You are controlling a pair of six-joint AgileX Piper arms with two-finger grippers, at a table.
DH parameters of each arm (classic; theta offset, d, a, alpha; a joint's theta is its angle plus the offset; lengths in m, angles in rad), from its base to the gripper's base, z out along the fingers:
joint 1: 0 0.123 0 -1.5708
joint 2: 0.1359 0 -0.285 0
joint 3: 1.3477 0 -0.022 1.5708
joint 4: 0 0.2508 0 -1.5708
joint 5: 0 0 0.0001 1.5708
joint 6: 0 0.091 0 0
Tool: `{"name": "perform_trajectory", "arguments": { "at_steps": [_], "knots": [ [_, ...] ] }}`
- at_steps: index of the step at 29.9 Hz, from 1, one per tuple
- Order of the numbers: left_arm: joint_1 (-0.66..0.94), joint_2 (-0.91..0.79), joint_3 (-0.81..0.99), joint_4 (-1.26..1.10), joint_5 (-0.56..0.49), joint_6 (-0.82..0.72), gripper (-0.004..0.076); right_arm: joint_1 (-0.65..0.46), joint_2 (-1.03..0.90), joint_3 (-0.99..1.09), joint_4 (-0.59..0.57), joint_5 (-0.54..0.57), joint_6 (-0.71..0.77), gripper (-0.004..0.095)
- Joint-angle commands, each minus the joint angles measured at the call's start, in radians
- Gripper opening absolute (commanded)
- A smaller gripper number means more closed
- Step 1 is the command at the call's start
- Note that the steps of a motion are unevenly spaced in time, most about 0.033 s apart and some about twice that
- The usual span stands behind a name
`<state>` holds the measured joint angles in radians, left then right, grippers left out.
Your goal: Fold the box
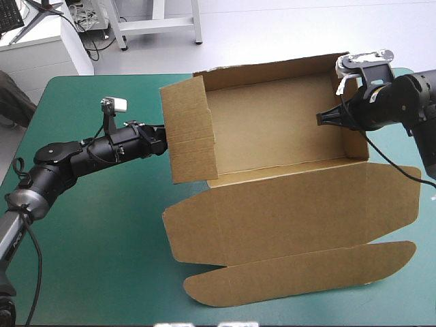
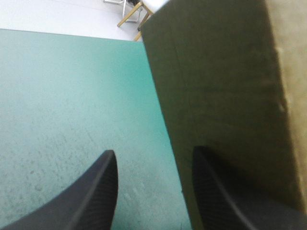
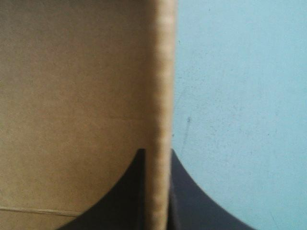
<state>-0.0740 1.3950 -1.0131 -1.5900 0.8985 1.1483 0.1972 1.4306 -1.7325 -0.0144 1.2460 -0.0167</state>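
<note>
The brown box of cut corrugated board (image 1: 272,129) sits on the desk with the teal-green cover (image 1: 102,225), filling the centre and right of the high view. Its tray part lies in the upper centre, open upward, with the far wall (image 1: 266,70), the left wall (image 1: 191,133) and the right wall (image 1: 354,143) raised. The lid (image 1: 293,214) lies flat on the cover toward the lower part of the frame. Its long rounded tuck flap (image 1: 300,276) lies flat beyond it, near the bottom edge.

The left pincer (image 1: 162,139) comes in from the left of the frame and reaches the outer face of the left wall. In the left wrist view its two black fingers stand apart. One is over bare teal-green cover and the other in front of the brown wall's outer face, with the wall's end edge showing in the gap between them.

The right pincer (image 1: 327,118) reaches in from the upper right at the right wall. In the right wrist view its fingers are nearly together, clamped on that wall's thin edge, one inside the tray and one outside over the cover.
</note>
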Motion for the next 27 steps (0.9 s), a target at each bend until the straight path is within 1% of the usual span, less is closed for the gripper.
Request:
{"name": "perform_trajectory", "arguments": {
  "at_steps": [1,6,10,14,23,27],
  "knots": [
    [-0.004,-0.046,-0.028,-0.132,0.057,0.010,0.0346,-0.003,-0.031,-0.025,0.001,0.008,0.001,-0.0020],
    [-0.004,-0.054,-0.030,-0.188,0.148,0.010,0.0346,-0.003,-0.031,-0.025,-0.001,0.008,-0.006,-0.0020],
    [-0.004,-0.054,-0.065,-0.189,0.174,-0.036,0.0346,-0.003,-0.031,-0.025,-0.001,0.008,-0.006,-0.0020],
    [-0.007,-0.070,-0.095,-0.189,0.195,-0.041,0.0346,-0.003,-0.031,-0.025,-0.001,0.008,-0.006,-0.0020],
    [-0.034,-0.082,-0.097,-0.159,0.185,-0.050,0.0347,-0.003,-0.031,-0.025,-0.001,0.008,-0.006,-0.0020],
    [-0.034,-0.082,-0.097,-0.064,0.102,-0.142,0.0346,-0.001,-0.031,-0.025,0.014,0.006,-0.006,-0.0018]
  ]
}}
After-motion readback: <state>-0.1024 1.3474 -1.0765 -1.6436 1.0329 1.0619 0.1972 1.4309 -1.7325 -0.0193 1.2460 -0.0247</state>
